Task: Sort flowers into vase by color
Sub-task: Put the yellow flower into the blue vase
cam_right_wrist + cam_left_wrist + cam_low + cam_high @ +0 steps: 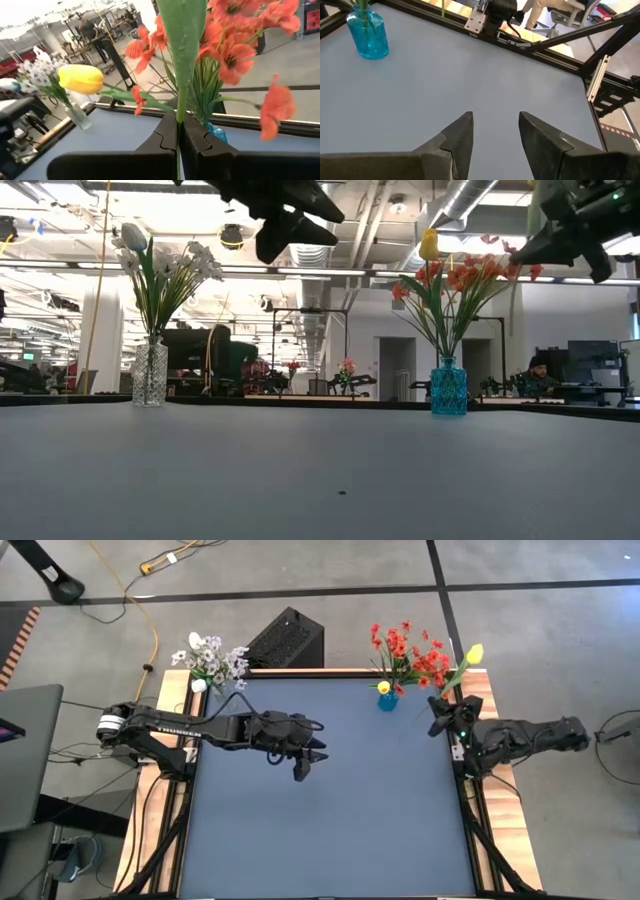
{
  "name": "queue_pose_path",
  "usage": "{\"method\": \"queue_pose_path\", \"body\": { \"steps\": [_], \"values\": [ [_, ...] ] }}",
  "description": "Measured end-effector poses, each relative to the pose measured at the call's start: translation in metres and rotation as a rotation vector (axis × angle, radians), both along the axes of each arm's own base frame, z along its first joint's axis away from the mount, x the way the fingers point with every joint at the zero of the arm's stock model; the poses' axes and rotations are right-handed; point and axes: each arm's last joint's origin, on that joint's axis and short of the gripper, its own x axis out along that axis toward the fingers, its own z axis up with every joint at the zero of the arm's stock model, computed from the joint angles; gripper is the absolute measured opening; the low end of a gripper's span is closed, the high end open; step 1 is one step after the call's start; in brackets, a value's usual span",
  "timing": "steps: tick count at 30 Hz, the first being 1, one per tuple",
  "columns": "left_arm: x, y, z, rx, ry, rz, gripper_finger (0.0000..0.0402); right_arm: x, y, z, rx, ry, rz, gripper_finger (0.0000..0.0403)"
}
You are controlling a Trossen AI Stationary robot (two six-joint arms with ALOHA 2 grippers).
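My right gripper hovers over the table's right edge, near the far corner, shut on a yellow flower. The flower's broad green leaf rises in front of the wrist camera, and its bloom is out of that view. A blue vase stands by the far edge, holding red-orange flowers and one yellow bloom. A clear vase at the far left corner holds white flowers. My left gripper is open and empty, high over the table's middle. My right gripper pinches the yellow flower's thin green stem between its two fingers, just below the broad leaf. The fingers lie across the stem. The flower is lifted clear of the table, its leaf and bloom above the fingers and a short piece of stem below them.
A black perforated box sits just beyond the far edge, between the two vases. Wooden rails and black frame bars border the blue table top. People and office furniture show in the room behind.
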Motion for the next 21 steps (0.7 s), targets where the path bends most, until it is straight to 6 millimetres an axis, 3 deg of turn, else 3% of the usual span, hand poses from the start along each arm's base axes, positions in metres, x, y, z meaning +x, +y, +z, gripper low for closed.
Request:
{"method": "queue_pose_path", "body": {
  "steps": [8,21],
  "values": [
    [-0.003,0.000,-0.005,-0.003,0.060,0.001,0.0146,-0.013,-0.001,0.002,0.011,-0.036,0.060,0.0025],
    [-0.004,0.001,-0.007,0.004,0.084,-0.001,0.0146,-0.027,-0.006,-0.002,-0.040,0.136,-0.025,0.0025]
  ]
}}
